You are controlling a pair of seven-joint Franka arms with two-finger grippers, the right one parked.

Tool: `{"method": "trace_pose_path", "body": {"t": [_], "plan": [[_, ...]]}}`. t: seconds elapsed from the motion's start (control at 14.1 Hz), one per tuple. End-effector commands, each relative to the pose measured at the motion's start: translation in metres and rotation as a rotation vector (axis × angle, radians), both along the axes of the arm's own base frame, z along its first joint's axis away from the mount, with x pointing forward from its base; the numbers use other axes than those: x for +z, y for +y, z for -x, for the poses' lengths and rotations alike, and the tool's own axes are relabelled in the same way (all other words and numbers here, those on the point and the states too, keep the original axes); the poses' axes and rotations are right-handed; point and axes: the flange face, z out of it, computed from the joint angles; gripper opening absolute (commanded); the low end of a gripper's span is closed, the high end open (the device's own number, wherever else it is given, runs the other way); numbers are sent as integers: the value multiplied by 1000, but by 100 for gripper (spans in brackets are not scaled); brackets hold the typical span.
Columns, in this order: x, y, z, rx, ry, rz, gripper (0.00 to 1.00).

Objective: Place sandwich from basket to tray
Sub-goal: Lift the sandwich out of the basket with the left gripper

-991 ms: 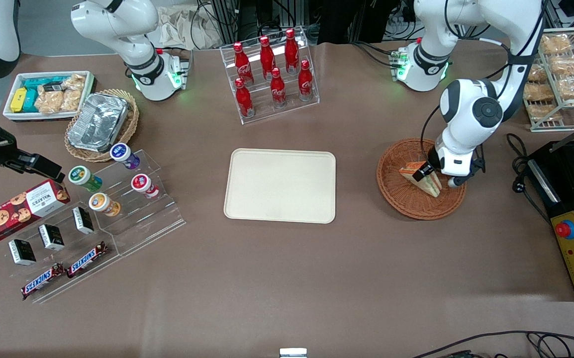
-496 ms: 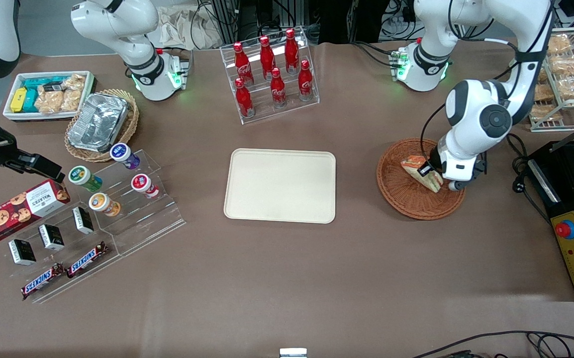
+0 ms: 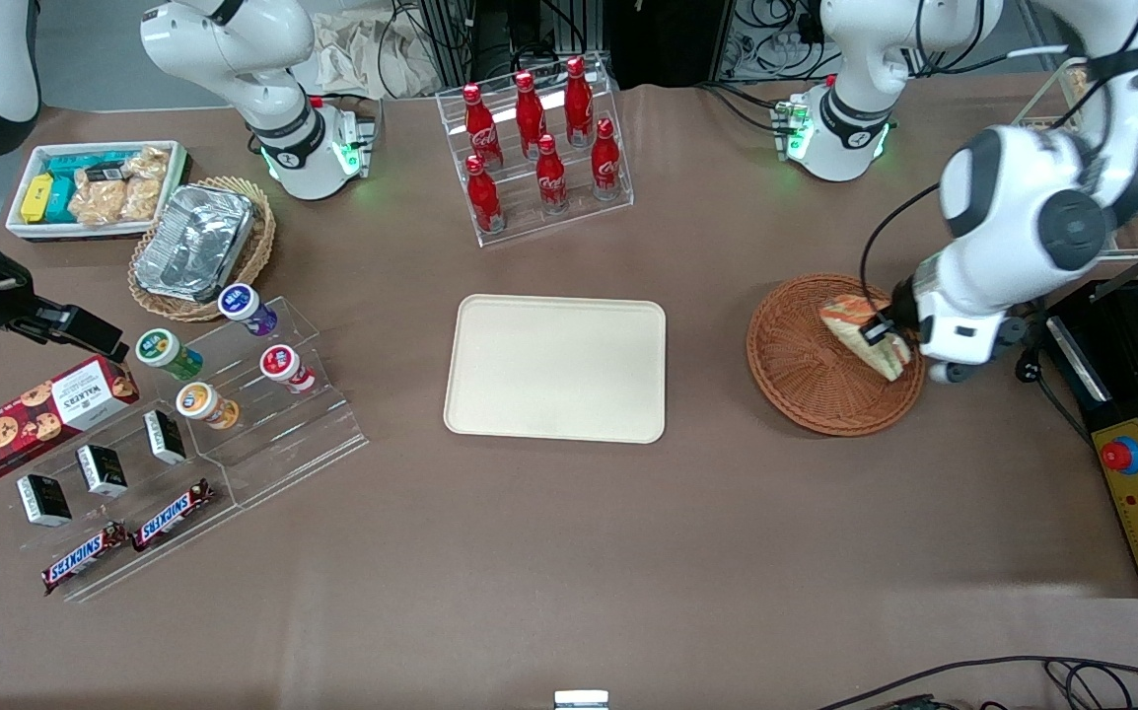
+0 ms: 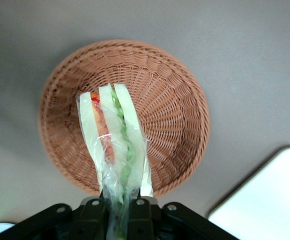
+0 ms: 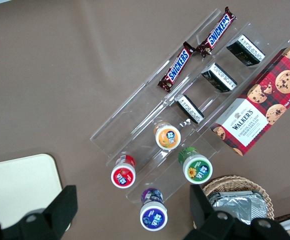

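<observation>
Your gripper (image 4: 119, 204) fingers are clamped on the sandwich (image 4: 114, 145) above the basket (image 3: 806, 390); carry it level toward the tray (image 3: 555, 367).

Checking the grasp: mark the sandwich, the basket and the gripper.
sandwich (image 4: 116, 145), left wrist view, wrapped filling edge.
basket (image 3: 798, 383), front view, bare woven floor.
gripper (image 4: 119, 206), left wrist view, fingertips shut on the sandwich.

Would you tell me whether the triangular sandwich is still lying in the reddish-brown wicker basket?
No, lifted: the gripper is shut on the sandwich, holding it above the basket.
</observation>
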Motion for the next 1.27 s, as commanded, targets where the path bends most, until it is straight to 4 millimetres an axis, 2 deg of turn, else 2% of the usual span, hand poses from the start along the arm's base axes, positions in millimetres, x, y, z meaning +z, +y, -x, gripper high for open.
{"method": "trace_pose_path", "body": {"t": [0.0, 0.07, 0.14, 0.28, 0.71, 0.85, 0.92, 0.99, 1.06, 1.2], "plan": [[55, 8, -13, -58, -11, 14, 0], [73, 18, -18, -52, -25, 18, 0], [89, 19, -20, -66, -32, 20, 0], [107, 19, -21, -129, -39, 31, 0], [123, 15, -12, -225, -60, 45, 0], [114, -4, -10, -250, -34, 42, 0], [114, -22, -8, -280, -37, 32, 0], [110, -31, -9, -284, -35, 11, 0], [100, -44, -9, -309, -17, 0, 0], [85, -85, -7, -385, -6, -36, 0]]}}
